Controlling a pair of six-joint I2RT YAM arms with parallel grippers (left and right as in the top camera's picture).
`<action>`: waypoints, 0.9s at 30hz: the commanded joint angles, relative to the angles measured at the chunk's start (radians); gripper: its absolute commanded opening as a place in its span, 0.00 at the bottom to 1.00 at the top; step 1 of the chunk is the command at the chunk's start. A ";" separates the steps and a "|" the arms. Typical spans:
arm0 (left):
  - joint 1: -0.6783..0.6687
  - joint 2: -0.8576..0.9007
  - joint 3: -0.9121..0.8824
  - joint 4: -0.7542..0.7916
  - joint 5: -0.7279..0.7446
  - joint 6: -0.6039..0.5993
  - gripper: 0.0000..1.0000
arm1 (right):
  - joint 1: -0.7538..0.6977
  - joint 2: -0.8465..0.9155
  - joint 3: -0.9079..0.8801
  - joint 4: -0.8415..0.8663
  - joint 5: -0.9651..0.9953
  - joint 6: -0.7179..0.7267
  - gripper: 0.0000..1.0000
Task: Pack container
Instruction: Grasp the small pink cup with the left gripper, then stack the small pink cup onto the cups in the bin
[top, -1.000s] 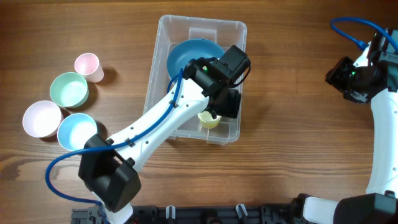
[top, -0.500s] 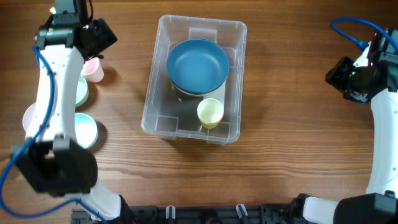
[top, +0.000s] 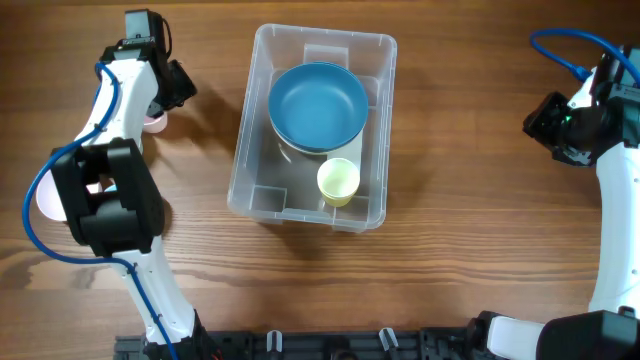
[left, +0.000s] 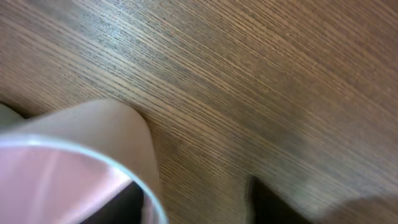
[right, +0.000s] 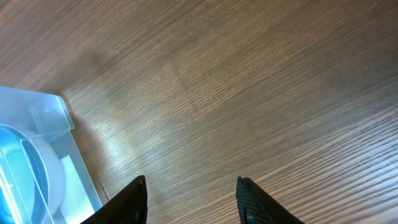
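Seen from overhead, the container (top: 246, 160) stands mid-bench and already holds a blue bowl (top: 318, 103) and a yellow cup (top: 338, 181). The left hand (top: 166, 102) is at a pink cup (top: 155, 122), far left. The left wrist view shows its fingers (left: 273, 204) apart, nothing clamped. In the right wrist view, the right hand (right: 191, 202) is open over bare wood. Packing seems partly done.

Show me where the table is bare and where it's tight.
Widest: bare wood between the container and the right arm. Another strip runs along its near edge. Inside, only the corner beside the yellow cup is bare; the blue bowl fills the rest. Left of the container is crowded: the left arm hangs over the pink cup.
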 joint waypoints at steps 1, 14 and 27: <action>0.010 0.009 0.002 -0.004 -0.006 0.006 0.11 | 0.002 0.010 -0.002 0.001 -0.008 -0.013 0.47; -0.066 -0.180 0.002 -0.128 -0.005 0.007 0.04 | 0.002 0.010 -0.002 0.002 -0.008 -0.012 0.47; -0.843 -0.524 0.002 -0.412 -0.005 0.058 0.04 | 0.002 0.010 -0.002 0.001 -0.009 -0.012 0.47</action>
